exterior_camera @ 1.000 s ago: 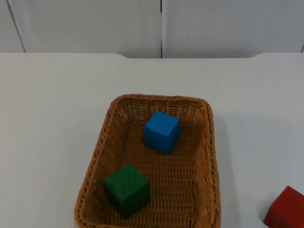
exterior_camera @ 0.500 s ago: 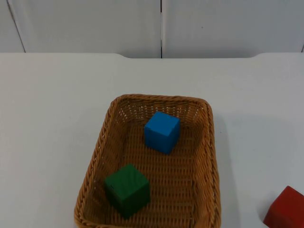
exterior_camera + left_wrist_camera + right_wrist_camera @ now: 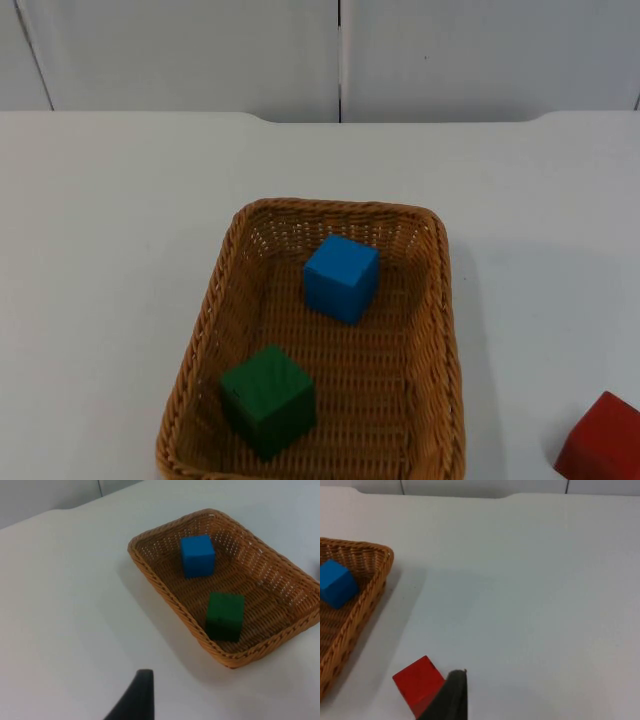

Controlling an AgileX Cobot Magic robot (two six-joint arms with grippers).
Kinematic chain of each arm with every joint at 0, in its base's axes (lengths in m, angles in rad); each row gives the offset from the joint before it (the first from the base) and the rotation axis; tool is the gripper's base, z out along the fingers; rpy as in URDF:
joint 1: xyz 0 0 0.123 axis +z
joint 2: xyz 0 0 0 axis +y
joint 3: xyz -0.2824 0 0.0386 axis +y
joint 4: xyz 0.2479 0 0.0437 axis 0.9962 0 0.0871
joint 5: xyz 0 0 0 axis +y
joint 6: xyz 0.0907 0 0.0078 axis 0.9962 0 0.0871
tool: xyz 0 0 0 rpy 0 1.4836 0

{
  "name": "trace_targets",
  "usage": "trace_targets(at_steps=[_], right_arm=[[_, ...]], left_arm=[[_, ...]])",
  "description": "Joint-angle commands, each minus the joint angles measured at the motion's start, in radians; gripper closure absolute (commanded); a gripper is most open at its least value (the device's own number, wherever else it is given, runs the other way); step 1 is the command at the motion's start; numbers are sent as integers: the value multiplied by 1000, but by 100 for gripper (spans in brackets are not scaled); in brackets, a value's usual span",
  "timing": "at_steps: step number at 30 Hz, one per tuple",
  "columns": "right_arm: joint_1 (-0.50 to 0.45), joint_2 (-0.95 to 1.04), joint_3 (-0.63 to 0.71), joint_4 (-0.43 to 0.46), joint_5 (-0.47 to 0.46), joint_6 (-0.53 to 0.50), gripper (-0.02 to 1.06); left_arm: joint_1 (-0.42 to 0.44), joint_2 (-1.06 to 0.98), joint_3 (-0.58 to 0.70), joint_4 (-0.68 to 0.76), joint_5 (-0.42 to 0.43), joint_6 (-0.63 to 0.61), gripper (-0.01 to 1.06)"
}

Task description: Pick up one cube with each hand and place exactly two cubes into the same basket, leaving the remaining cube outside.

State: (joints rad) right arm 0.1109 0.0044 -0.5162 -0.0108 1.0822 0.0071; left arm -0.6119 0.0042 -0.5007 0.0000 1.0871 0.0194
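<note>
No cube has moved, nor the basket, since the earlier frames. The wicker basket (image 3: 440, 330) holds the blue cube (image 3: 341, 278) and green cube (image 3: 267, 399) (well apart); the red cube (image 3: 602, 440) sits outside on the table (image 3: 100, 250) beside the basket's right side. I cannot tell either gripper's opening.

No readable text anywhere (cubes, basket included).

One black fingertip of the left tool (image 3: 134, 700) stands over bare desk (image 3: 60, 630), raised and holding nothing. One dark fingertip of the right tool (image 3: 451, 696) likewise hangs above the desk, carrying nothing. How far either pair of fingers is parted cannot be made out.
</note>
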Motion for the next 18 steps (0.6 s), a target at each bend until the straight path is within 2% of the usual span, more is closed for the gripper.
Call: trace_targets(at_steps=[1, 8, 18], right_arm=[[-21, -4, 2, -6, -5, 3, -1], [-69, -4, 2, -6, -5, 3, -1], [-69, -4, 2, -4, -5, 3, -1]], left_arm=[[-5, -4, 6, 8, -11, -7, 0], [-5, -4, 6, 8, -11, -7, 0], [-5, -4, 6, 8, -11, -7, 0]])
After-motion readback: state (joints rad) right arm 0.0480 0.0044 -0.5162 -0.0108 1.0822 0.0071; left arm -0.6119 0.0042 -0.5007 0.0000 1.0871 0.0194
